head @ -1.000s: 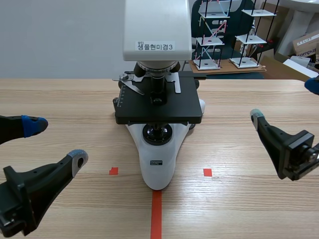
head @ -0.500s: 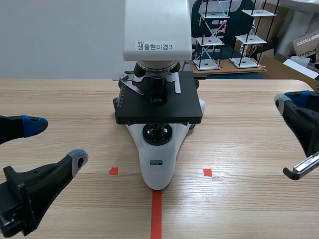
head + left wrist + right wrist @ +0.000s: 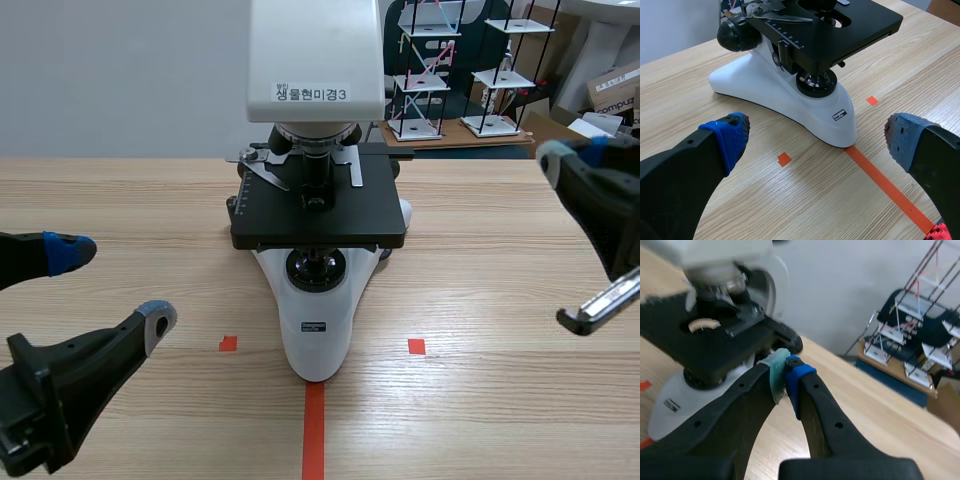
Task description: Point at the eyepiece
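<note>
The white-and-black laboratory microscope (image 3: 318, 200) is standing mid-table. Its eyepiece is not showing, presumably sitting above the boxy white head (image 3: 315, 60). The right gripper (image 3: 786, 374) is hanging beside the microscope, pads pressed together into one pointing tip. The left gripper (image 3: 112, 285) is resting spread wide near the microscope's base.

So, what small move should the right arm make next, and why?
Probably lift the right gripper higher and in toward the microscope head. It is shut, ready to point, but it hangs off to the side of the stage; the eyepiece is out of view, likely above.
</note>
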Controlling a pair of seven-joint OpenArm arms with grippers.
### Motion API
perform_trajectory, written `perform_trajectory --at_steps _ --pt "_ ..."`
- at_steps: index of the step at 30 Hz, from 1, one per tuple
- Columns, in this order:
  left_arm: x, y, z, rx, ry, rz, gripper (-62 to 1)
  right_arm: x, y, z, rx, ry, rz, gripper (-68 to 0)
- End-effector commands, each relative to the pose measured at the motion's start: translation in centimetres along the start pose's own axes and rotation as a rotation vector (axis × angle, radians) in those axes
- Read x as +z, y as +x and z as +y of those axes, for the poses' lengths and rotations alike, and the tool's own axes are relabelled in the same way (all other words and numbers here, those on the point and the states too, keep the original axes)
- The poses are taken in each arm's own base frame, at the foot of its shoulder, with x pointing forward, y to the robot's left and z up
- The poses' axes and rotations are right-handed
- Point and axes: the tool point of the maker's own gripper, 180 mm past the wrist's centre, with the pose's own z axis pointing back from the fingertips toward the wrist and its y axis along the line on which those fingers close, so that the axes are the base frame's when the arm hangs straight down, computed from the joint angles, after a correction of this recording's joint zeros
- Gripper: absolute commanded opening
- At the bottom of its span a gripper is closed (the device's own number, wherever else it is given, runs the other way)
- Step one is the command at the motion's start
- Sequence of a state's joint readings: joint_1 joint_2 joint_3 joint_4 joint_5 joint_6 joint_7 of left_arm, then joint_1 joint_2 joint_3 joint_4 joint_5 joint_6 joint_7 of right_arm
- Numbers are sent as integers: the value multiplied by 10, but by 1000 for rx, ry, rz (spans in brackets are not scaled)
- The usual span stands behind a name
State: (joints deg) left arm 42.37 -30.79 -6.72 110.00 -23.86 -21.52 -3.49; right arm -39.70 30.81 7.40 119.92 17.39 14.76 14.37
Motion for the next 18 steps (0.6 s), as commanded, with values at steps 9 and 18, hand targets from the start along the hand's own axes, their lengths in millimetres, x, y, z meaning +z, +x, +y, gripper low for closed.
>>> perform_trajectory --at_steps 9,18 --pt "0 6 -1 7 0 -26 -39 -13 68 -14 113 -33 -130 -673" --pt "0 6 -1 7 0 -26 -39 -31 98 -39 127 -61 -189 -673"
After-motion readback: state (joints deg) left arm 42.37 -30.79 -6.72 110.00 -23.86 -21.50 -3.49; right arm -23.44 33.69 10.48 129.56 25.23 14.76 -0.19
